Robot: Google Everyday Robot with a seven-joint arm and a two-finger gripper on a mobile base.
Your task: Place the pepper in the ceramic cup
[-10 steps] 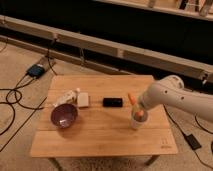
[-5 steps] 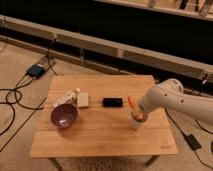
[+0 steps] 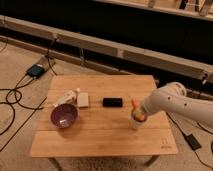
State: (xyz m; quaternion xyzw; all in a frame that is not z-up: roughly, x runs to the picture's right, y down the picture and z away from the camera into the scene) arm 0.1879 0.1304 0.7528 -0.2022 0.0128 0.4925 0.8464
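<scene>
1. While the white arm (image 3: 175, 104) reaches in from the right side of the wooden table (image 3: 100, 132), its gripper (image 3: 141, 114) hangs right over the ceramic cup (image 3: 136, 122), which stands near the table's right-hand front part.
2. Sticking up beside the gripper is the pepper (image 3: 134, 104), an orange sliver whose long axis runs close to upright, its lower end lost behind the cup's rim and the arm's end. I cannot tell whether the fingers grip it or have let go.
3. What matters for the coming move, as I judge it: the pepper sits straight above or already partly inside the cup, so the way in is downward along its own length, with no sideways travel needed.
4. Well to the left are the dark purple bowl (image 3: 64, 115), a white bottle lying on its side (image 3: 66, 98), a pale block (image 3: 83, 99) and a small black object (image 3: 112, 102); none stands between gripper and cup.
</scene>
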